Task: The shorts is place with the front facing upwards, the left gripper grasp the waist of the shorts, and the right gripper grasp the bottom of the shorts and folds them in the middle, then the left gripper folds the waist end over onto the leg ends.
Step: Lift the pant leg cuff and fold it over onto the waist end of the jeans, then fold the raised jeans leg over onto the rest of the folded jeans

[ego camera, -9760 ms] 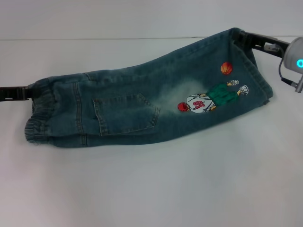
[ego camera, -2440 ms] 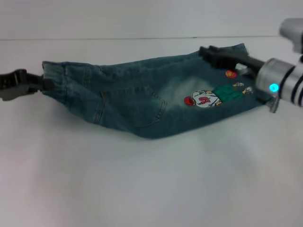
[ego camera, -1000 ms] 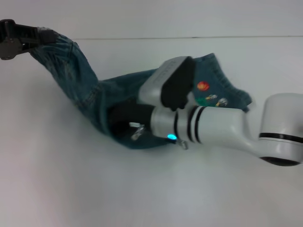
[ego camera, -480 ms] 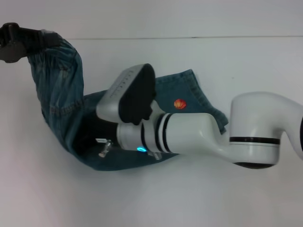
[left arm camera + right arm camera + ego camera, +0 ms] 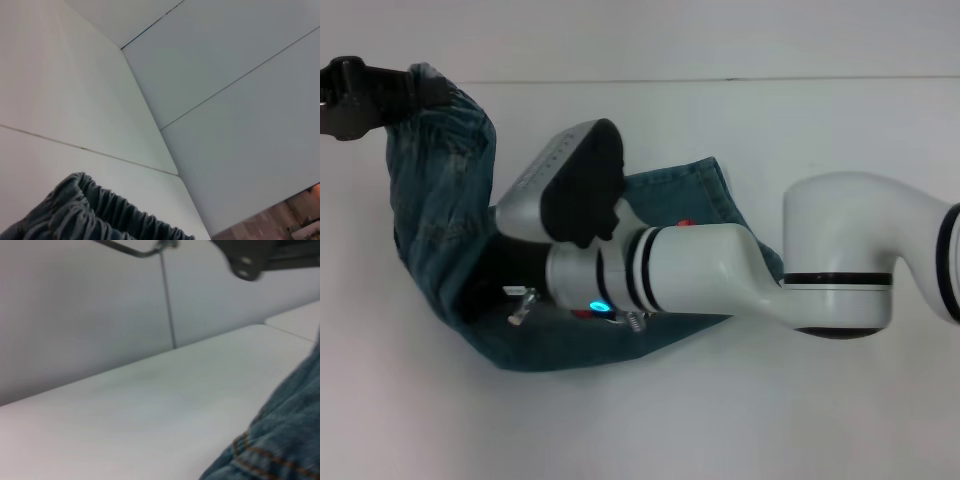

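Observation:
The blue-green denim shorts point(image 5: 440, 200) hang in a curve from the upper left down to the table. My left gripper point(image 5: 408, 88) is raised at the far left, shut on the waist of the shorts point(image 5: 438, 88). The gathered waistband point(image 5: 100, 215) fills a corner of the left wrist view. My right arm reaches across from the right. Its gripper point(image 5: 495, 285) lies low over the shorts' left part, shut on the cloth partway along, with the fingers hidden against the denim. A stitched seam point(image 5: 280, 450) shows close up in the right wrist view.
The white table point(image 5: 770, 420) runs to a pale wall behind. My right arm's white forearm point(image 5: 720, 275) and elbow point(image 5: 850, 255) cover the middle of the shorts. A dark part of the other arm point(image 5: 250, 260) shows in the right wrist view.
My right gripper has moved further left and lower, with the leg ends still on the table at the right. The left gripper has risen with the waist. The fold of denim has slid left.

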